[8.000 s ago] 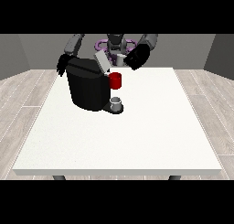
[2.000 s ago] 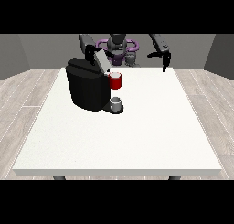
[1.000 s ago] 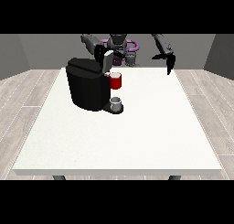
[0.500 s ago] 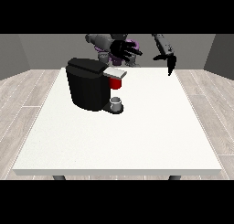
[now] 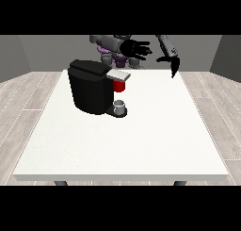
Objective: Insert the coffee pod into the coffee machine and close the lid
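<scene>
A black coffee machine [image 5: 90,89] stands on the white table [image 5: 127,140] at the back left. Its silver lid [image 5: 118,75] lies flat over a red pod holder [image 5: 119,86]. A small grey cup [image 5: 119,106] sits on the machine's base. The coffee pod itself is hidden. The hand at the view's left [image 5: 134,48] hovers above and right of the lid with its fingers spread, holding nothing. The hand at the view's right [image 5: 172,63] hangs above the table's far right part with fingers pointing down, clear of everything.
The robot's body [image 5: 115,50] stands behind the table's far edge. Wooden floor surrounds the table. White tabletop stretches in front of and to the right of the machine.
The lid has gone from tilted up to lying flat. The hand at the view's left has lifted off the machine and moved right and upward. The other hand has moved to the right.
</scene>
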Robot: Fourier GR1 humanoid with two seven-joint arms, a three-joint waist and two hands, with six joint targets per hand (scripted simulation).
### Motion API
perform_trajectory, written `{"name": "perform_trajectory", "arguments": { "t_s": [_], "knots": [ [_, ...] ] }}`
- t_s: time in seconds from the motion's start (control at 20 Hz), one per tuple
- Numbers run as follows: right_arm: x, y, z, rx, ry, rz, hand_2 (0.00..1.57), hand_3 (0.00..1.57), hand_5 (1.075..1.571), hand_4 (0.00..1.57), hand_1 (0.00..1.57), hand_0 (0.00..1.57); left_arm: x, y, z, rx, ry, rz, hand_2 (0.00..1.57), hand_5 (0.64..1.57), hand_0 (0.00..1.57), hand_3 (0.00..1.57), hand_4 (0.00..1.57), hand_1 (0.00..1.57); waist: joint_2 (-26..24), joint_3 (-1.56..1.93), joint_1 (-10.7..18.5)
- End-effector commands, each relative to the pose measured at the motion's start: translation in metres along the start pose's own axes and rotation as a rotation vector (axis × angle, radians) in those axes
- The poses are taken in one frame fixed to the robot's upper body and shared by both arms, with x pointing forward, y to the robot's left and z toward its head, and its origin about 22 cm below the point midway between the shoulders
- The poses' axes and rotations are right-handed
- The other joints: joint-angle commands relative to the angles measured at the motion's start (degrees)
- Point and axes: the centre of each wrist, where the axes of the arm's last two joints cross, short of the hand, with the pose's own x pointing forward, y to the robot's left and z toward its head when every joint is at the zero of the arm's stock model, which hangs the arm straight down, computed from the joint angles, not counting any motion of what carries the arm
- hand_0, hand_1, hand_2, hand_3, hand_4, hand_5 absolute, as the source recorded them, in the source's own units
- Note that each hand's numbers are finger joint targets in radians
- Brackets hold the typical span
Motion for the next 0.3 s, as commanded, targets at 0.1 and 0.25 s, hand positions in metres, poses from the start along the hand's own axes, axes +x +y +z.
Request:
{"name": "perform_trajectory", "arguments": {
  "t_s": [0.1, 0.25],
  "knots": [
    [-0.009, 0.035, 0.038, 0.205, -0.047, -0.078, 0.00, 0.00, 1.571, 0.51, 0.00, 0.00, -0.013, -0.012, 0.003, -0.004, 0.035, 0.017, 0.00, 1.571, 0.00, 0.00, 0.17, 0.00, -2.6, 0.01, -0.1],
    [-0.015, 0.053, 0.075, 0.245, -0.080, -0.180, 0.00, 0.00, 1.571, 0.46, 0.00, 0.00, -0.023, -0.006, 0.020, 0.014, 0.008, 0.028, 0.00, 1.571, 0.00, 0.00, 0.17, 0.00, -0.5, -0.02, -1.1]
  ]
}}
